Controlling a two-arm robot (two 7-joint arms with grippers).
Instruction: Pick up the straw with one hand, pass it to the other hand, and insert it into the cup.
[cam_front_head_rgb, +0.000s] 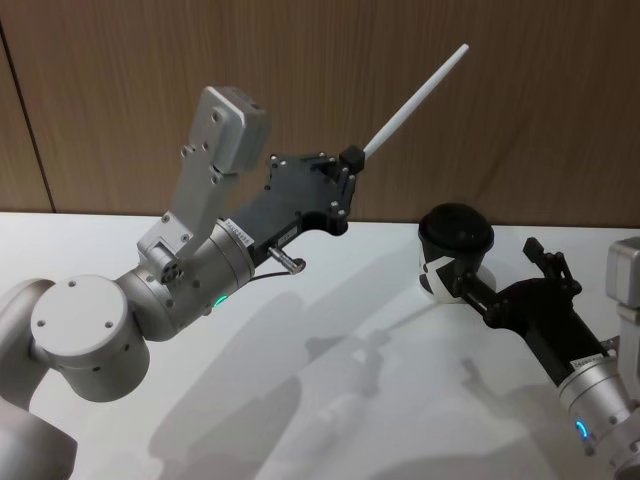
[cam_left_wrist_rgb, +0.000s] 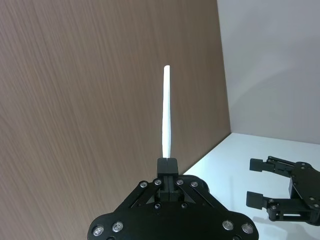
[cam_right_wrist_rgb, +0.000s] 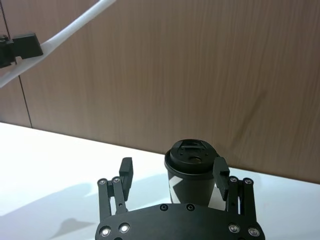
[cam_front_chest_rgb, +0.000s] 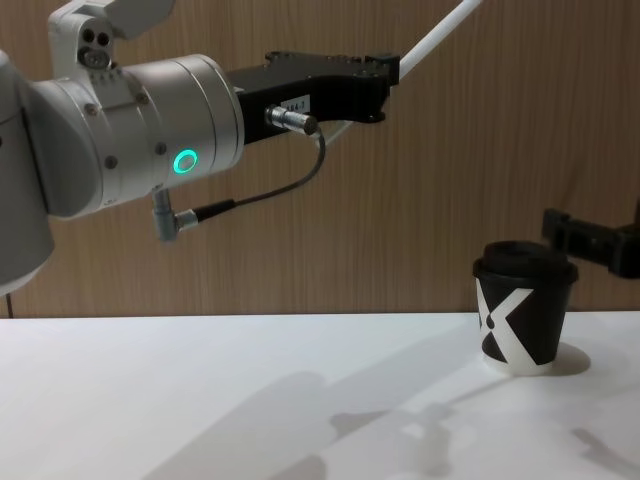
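Hovering at the near right above the smooth white tabletop (cam_front_head_rgb: 300, 340), the all-black right gripper (cam_right_wrist_rgb: 173, 170) is spread wide and empty. Its fingers sit close beside the black paper cup (cam_front_chest_rgb: 525, 315) with its black lid and white X mark; contact cannot be told. Farther off, the silver-grey left arm's black two-finger gripper (cam_front_head_rgb: 350, 160) is clenched partway along the long, thin white straw (cam_front_head_rgb: 415, 95), which is angled high against the wood-grain wall panel (cam_front_head_rgb: 120, 80). Pinched only at one point, the slim, slick tube could pivot or slip during a handover, and the light cup could tip if nudged.
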